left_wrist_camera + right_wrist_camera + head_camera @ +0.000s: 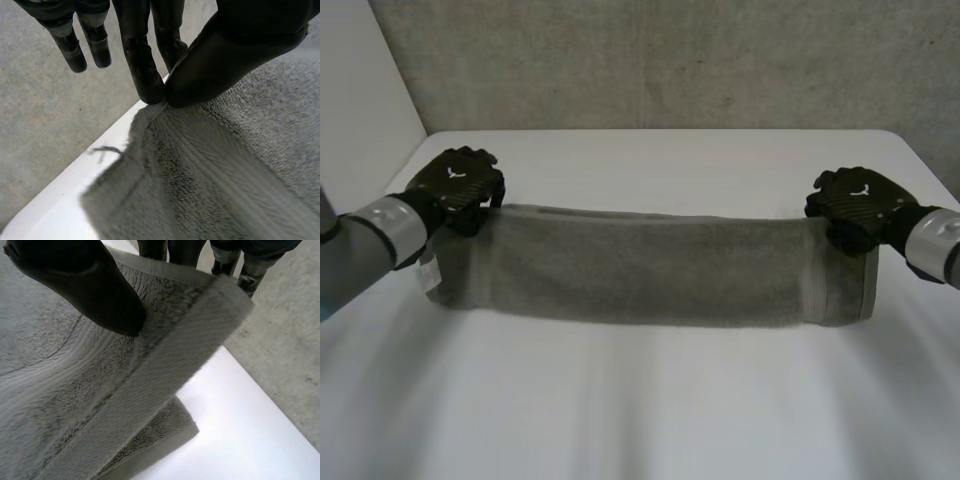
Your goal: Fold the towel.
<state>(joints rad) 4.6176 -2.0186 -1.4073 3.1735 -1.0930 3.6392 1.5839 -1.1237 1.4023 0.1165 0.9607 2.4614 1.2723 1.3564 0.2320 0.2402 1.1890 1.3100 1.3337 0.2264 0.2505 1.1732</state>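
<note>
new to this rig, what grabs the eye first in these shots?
A long grey towel lies stretched across the white table, spanning from one black hand to the other. The left hand pinches its far left corner between thumb and a finger. The right hand pinches the far right corner, thumb on top and fingers beneath, holding that layer up off the one below.

The white table (650, 420) has rounded far corners. One grey towel (650, 275) lies on it as a long band running left to right across the middle. The towel is doubled over, with its near edge resting on the tabletop and the top layer's far corners raised. A small white tag (428, 272) shows at its left end.
</note>
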